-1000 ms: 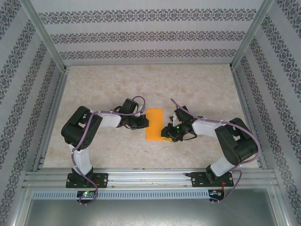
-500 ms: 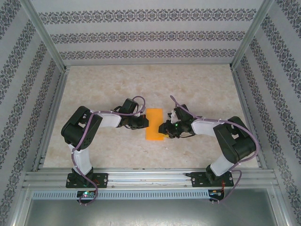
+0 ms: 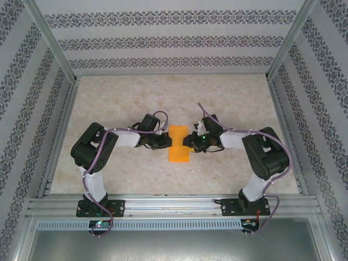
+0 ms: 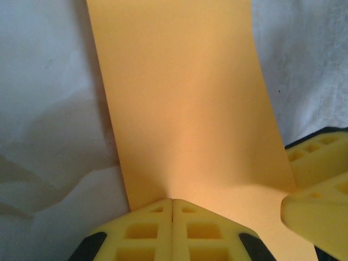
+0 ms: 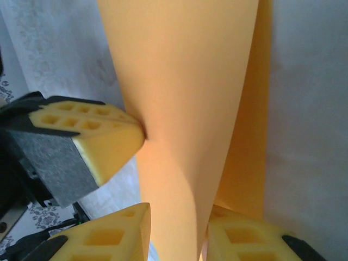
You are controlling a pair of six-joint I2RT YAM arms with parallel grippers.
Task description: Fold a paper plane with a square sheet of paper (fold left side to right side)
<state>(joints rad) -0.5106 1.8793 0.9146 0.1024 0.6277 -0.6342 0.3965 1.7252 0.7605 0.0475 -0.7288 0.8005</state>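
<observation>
On the pale marbled table (image 3: 136,98), the left gripper (image 4: 172,202), jaws together, presses down on the left edge of the square sheet of paper (image 4: 179,98), likely to pin it flat. At the sheet's right edge the right gripper (image 5: 179,220) straddles the raised layer. I cannot tell whether it pinches.

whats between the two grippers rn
The orange sheet of paper, folded narrow, fills the gap between the left gripper and the right gripper, as the top view shows.

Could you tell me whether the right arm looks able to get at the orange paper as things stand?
Probably yes: the right gripper sits with jaws apart around a lifted layer of the orange paper, while the shut left gripper presses the opposite edge.
</observation>
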